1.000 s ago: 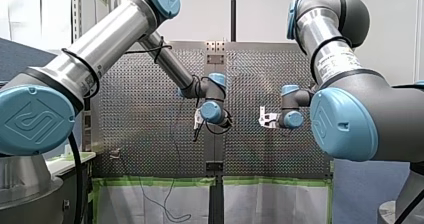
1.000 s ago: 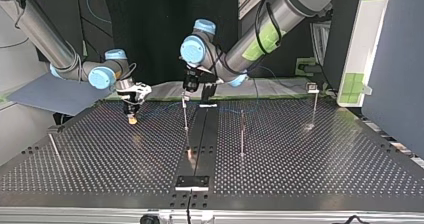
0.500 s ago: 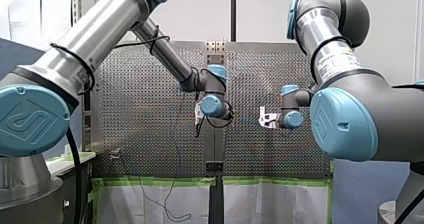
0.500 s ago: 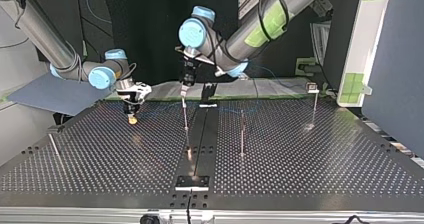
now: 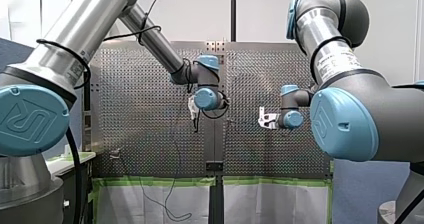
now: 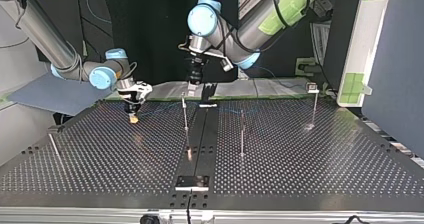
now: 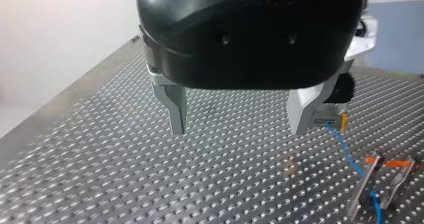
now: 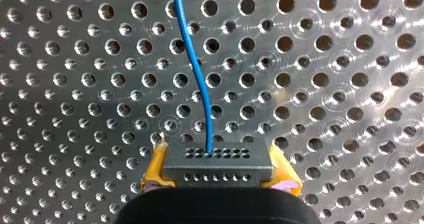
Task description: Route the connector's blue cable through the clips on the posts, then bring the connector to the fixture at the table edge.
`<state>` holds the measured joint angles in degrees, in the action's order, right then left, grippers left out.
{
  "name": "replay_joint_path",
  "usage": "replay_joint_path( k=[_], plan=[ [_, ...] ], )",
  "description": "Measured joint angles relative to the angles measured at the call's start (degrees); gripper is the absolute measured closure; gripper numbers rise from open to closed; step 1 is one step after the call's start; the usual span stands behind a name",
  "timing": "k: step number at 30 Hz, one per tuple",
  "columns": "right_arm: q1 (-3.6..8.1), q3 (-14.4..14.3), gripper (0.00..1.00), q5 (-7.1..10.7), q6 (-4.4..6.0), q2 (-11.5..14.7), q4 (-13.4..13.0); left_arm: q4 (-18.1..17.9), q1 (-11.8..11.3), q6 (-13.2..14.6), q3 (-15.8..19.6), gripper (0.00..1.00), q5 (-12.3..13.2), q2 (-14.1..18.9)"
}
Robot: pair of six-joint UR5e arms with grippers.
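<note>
Gripping the connector [image 8: 218,166] between the yellow pads [image 8: 156,166] of our right gripper [image 6: 132,116], we see its blue cable [image 8: 196,74] run straight ahead over the table [image 8: 350,59]. Further off, the cable reaches a clip [image 7: 380,184] near our left gripper [image 7: 239,129], whose fingers [image 7: 176,109] hang wide apart and empty. We judge it best to hold the line lightly taut and guide it toward a further post [image 6: 242,136] without tugging it from that clip

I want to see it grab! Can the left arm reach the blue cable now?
Probably yes. My left gripper is open and empty, and the blue cable runs in open air beside it, with nothing between.
</note>
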<state>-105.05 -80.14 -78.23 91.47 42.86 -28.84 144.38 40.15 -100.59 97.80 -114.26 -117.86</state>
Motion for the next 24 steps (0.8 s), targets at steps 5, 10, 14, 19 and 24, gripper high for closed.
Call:
replay_joint_path(
  k=[5,10,14,19,24],
  plan=[
    [-0.02,0.0,1.0,0.03,-0.03,0.0,0.4,1.0,-0.1,-2.6,2.6,0.0,-1.4,2.6],
    [-0.02,0.0,1.0,0.07,-0.1,0.0,0.6,1.5,0.2,-3.1,5.0,0.0,-1.6,5.0],
    [0.04,0.0,1.0,0.09,-0.16,0.0,0.6,0.3,0.9,-2.8,6.9,0.0,-0.8,6.9],
    [0.09,0.0,1.0,0.09,-0.21,0.0,0.6,-1.7,1.5,-2.9,9.1,0.0,0.7,9.1],
    [0.18,0.0,1.0,0.09,-0.22,0.0,0.7,-3.9,1.8,-4.2,11.3,0.0,0.7,11.3]
  ],
)
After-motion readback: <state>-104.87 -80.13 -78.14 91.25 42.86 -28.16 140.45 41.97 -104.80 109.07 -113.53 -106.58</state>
